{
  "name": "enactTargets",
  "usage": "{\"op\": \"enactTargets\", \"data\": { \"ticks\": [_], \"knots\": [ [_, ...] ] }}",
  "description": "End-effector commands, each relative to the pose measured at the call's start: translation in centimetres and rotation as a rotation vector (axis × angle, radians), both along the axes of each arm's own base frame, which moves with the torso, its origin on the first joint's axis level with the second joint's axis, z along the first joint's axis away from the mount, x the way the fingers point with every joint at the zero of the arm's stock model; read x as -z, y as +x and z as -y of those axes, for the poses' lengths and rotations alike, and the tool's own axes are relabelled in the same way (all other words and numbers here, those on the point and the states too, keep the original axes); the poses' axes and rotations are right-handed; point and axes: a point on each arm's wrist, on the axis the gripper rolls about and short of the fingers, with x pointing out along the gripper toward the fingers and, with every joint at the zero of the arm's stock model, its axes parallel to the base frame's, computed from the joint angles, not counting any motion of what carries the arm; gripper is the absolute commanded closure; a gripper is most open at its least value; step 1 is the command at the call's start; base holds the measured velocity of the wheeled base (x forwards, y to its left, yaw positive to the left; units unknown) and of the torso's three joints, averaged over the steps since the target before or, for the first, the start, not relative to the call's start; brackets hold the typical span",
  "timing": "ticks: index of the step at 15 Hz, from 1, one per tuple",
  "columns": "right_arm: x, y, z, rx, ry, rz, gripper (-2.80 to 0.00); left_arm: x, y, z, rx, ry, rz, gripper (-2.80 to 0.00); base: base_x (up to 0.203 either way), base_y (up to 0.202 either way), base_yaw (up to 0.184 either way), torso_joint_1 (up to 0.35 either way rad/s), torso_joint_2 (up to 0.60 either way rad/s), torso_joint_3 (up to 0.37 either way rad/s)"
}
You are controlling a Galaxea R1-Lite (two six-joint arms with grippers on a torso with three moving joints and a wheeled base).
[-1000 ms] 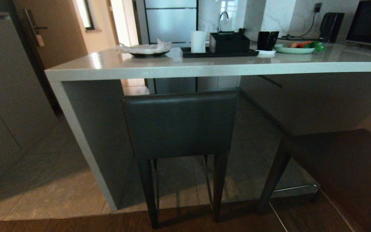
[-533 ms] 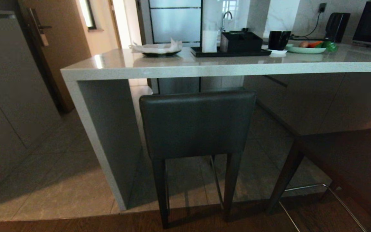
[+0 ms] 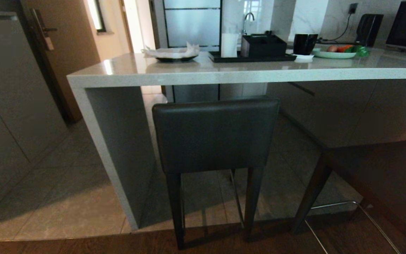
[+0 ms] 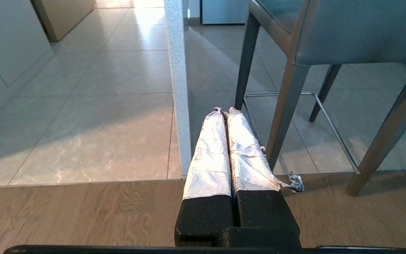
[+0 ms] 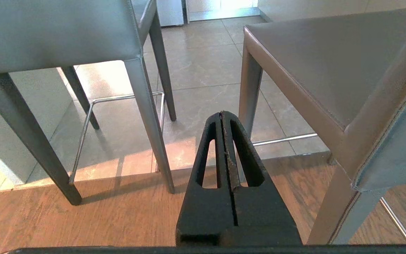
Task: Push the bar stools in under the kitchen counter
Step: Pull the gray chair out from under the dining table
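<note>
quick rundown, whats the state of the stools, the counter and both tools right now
near bar stool: upright, back toward the camera, seat under the kitchen counter
second bar stool: upright, further out on the right, turned at an angle
kitchen counter: top holds a tray, a cup and plates
left tool: shut, empty, low above the floor
right tool: shut, empty, between the two stools

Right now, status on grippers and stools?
Left gripper and right gripper shut, empty, low. Near stool backrest outside counter edge; second stool further out, right. Path under counter obstructed.
</note>
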Motion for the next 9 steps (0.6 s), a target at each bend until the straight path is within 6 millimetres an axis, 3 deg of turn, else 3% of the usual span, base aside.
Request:
{"op": "enactTargets", "data": {
  "ticks": [1,3,9],
  "knots": [
    [0.03,0.02,0.0,0.0,0.0,-0.003,0.0,-0.01,0.01,0.0,0.0,0.0,-0.001,0.0,0.0,0.0,0.0,0.0,0.0,0.0],
    [0.04,0.02,0.0,0.0,0.0,-0.003,0.0,0.0,0.0,0.0,0.0,0.0,0.0,0.0,0.044,0.0,0.001,-0.002,0.0,0.001],
    [0.03,0.02,0.0,-0.001,0.0,-0.003,0.0,-0.02,0.01,0.0,0.0,0.0,0.0,0.0,0.191,0.0,0.002,0.002,0.0,0.003]
  ]
}}
